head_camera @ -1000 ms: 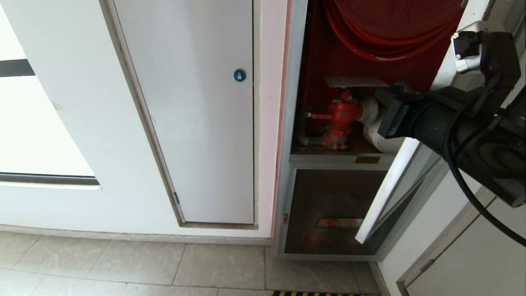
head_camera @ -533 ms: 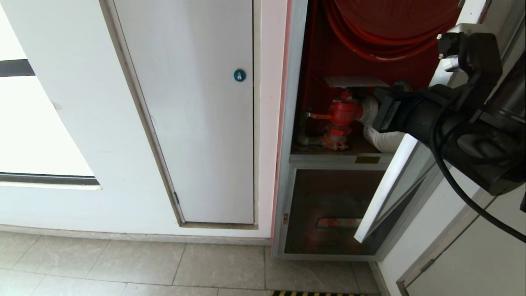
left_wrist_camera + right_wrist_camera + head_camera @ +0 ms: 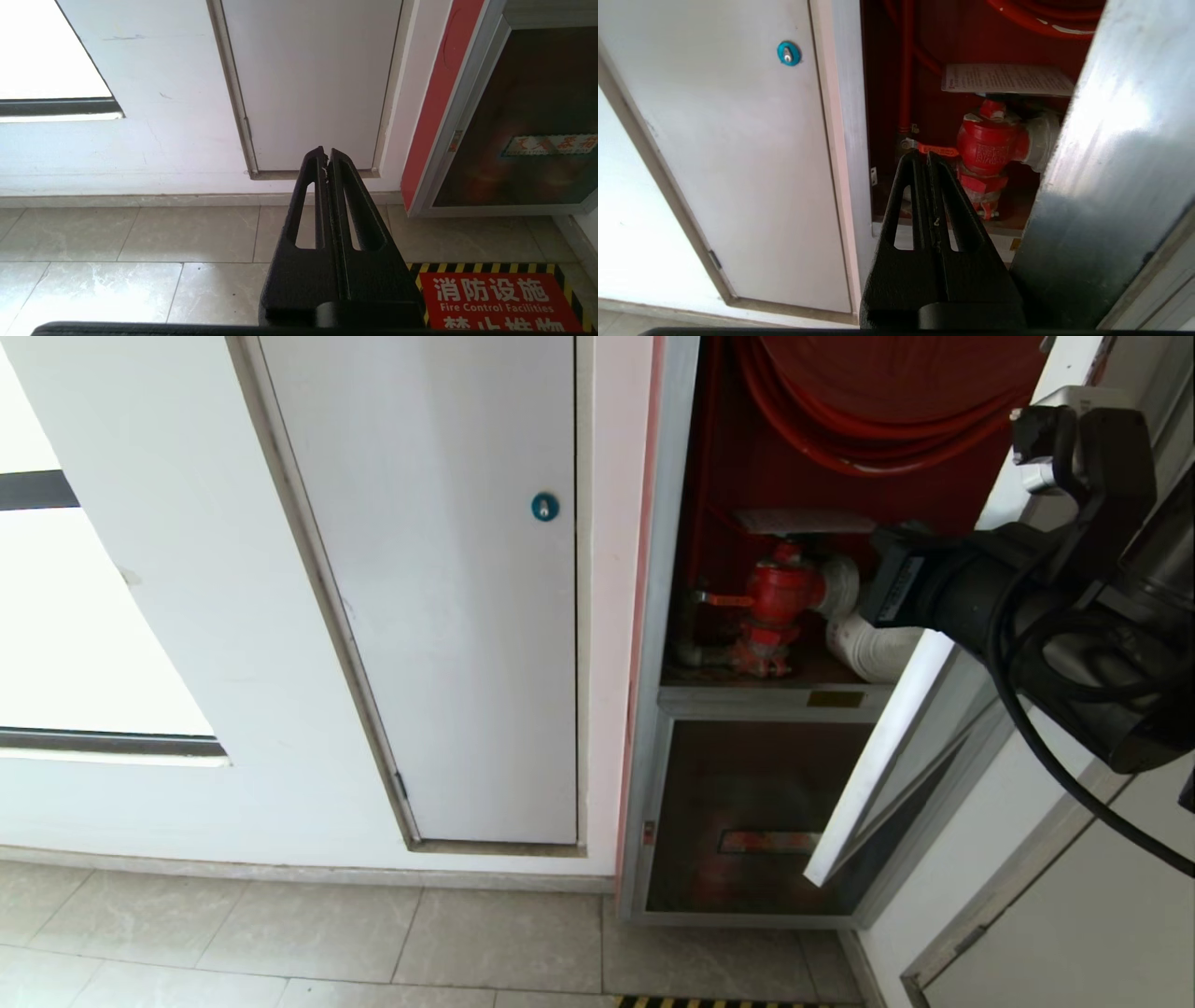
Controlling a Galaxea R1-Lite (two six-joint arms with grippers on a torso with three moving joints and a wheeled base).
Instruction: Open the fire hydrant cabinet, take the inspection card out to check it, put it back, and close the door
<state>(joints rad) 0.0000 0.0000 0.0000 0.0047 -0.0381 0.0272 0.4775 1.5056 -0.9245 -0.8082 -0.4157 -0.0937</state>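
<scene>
1. Status: the door (image 3: 896,747) of the fire hydrant cabinet (image 3: 658,616) stands partly open, swung out toward the robot's right. The red interior is exposed, with the hose reel (image 3: 878,420) above and the red valve (image 3: 780,597) below it.

2. Target: the inspection card (image 3: 1008,80) lies flat on top of the red valve, roughly level, its near edge facing the opening. It is untouched.

3. Right gripper (image 3: 924,161): the fingers are clenched together and grasp nothing. In the right wrist view the tips sit in front of the opening, lower than the card, beside the door's silver frame. In the head view the fingertips are hidden behind the arm.

4. Left gripper (image 3: 326,156): clenched and empty, parked low and pointing at the floor tiles near the white panel door (image 3: 308,84). No action is needed from it.

5. Step in hand, judged from the layout: reach the card. Spread the fingers before entering the cabinet, since pressed-together fingers cannot take a thin sheet.

6. Approach along the card's plane, one finger above and one below its near edge. Raise the tips first to clear the valve body.

7. Keep the arm clear of the door edge. Contact could swing the door and narrow the opening.

8. Grip only the sleeve edge. The sleeve is probably slippery, so close firmly before withdrawing.
</scene>
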